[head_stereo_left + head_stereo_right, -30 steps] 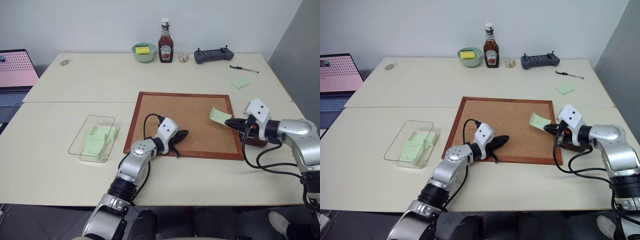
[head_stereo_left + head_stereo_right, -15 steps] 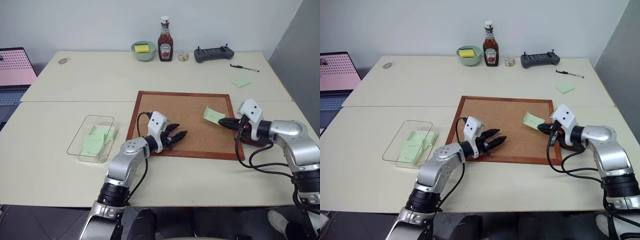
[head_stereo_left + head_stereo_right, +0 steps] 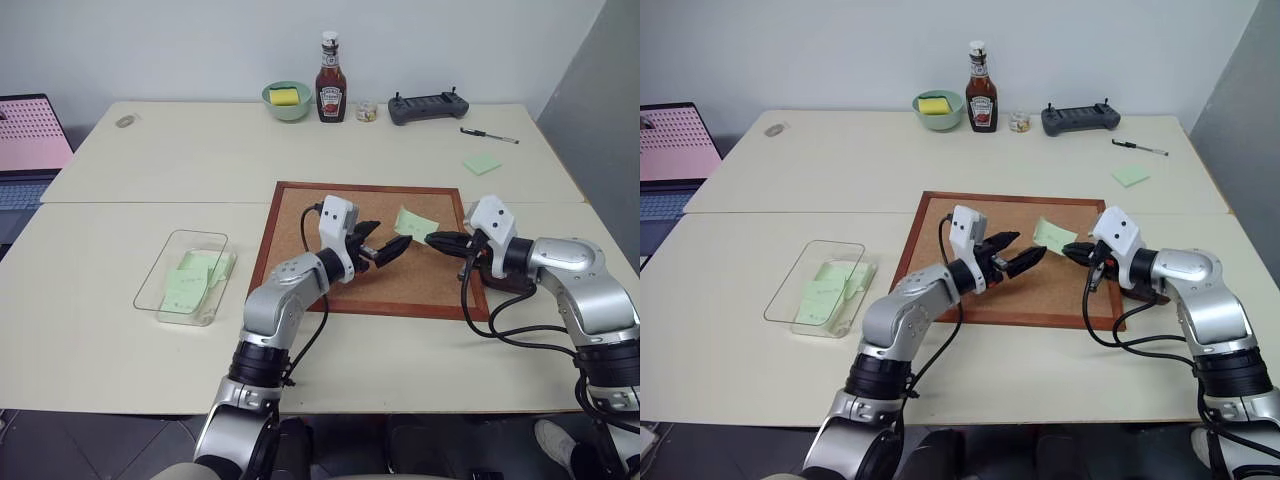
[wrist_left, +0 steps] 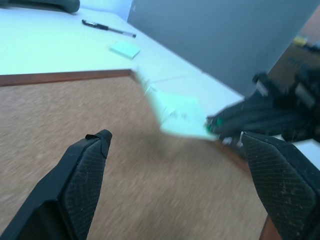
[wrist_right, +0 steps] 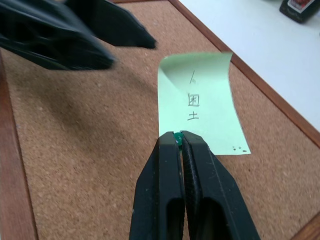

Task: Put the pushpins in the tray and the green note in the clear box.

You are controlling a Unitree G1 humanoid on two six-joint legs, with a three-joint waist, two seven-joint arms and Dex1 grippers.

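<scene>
The green note [image 5: 200, 105], a pale slip with handwriting, hangs above the cork board [image 3: 330, 215]. My right gripper [image 5: 176, 138] is shut on its edge, where a tiny green pin head shows between the tips. My left gripper [image 3: 388, 241] stands open just left of the note, level and pointing at it, with nothing between its fingers [image 4: 87, 170]. The clear box [image 3: 200, 238] sits on the table's left and holds pale-green slips. The dark tray [image 3: 510, 284] lies by the board's right edge, mostly hidden behind my right wrist.
Along the far edge stand a ketchup bottle [image 3: 330, 82], a green bowl [image 3: 287, 101], a small jar [image 3: 367, 113] and a black controller [image 3: 427, 107]. A pen [image 3: 488, 137] and a green sticky pad [image 3: 481, 164] lie at the back right. A laptop [image 3: 30, 135] sits far left.
My left gripper has opened, risen off the board's front edge and swung right toward the note. My right gripper has carried the note a little to the left.
</scene>
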